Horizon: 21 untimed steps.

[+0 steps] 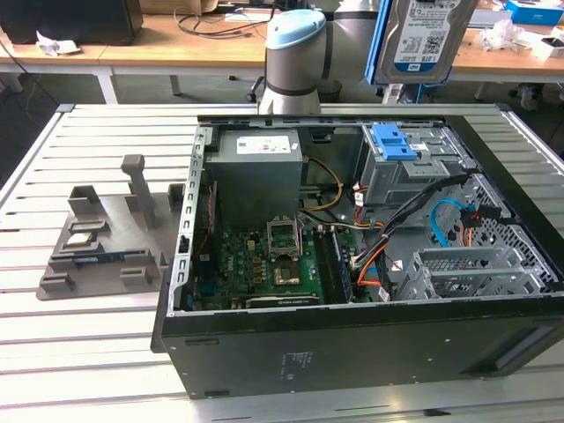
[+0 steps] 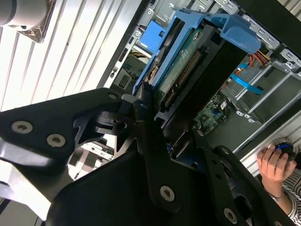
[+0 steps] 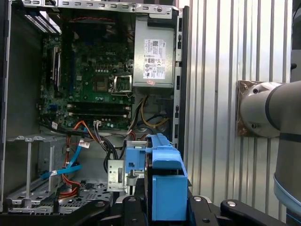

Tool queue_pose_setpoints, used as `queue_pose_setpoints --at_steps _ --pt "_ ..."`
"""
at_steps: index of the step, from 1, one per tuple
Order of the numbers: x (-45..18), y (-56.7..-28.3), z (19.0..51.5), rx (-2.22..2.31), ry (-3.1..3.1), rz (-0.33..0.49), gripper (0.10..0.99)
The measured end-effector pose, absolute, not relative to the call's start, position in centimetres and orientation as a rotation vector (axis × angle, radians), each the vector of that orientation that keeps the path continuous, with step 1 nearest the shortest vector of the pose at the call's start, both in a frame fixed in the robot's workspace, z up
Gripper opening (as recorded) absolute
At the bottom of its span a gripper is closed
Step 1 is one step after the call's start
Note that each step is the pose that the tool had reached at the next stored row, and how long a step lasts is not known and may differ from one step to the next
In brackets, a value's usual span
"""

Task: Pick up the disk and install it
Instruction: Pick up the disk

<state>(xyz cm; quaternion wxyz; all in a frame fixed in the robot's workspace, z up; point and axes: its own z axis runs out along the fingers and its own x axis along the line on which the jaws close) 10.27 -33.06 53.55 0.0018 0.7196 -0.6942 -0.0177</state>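
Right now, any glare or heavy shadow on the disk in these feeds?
Exterior view: the disk is evenly lit, no label glare, cropped by the top edge. Second wrist view: its underside is dim beside the dark hand; the table slats glare white. First wrist view: its blue carrier is evenly lit.

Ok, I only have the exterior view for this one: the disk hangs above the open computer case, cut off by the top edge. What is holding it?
Observer: In the second wrist view the black pincer is shut on the disk, gripping it at one end of its blue carrier frame.
Operator: I see the label side. What is on the other face?
Observer: A green circuit board with a connector row along its edge.
Operator: Anyone near the rig?
Observer: Yes, a person's hand with its fingers around a small round blue-and-black thing.
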Motion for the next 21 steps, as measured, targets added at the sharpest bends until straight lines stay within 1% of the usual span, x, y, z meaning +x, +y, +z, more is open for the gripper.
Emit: queue_pose_setpoints --at_steps 21 --pt "10.3 -36.2 53.5 2.258 -2.178 -0.056 0.365"
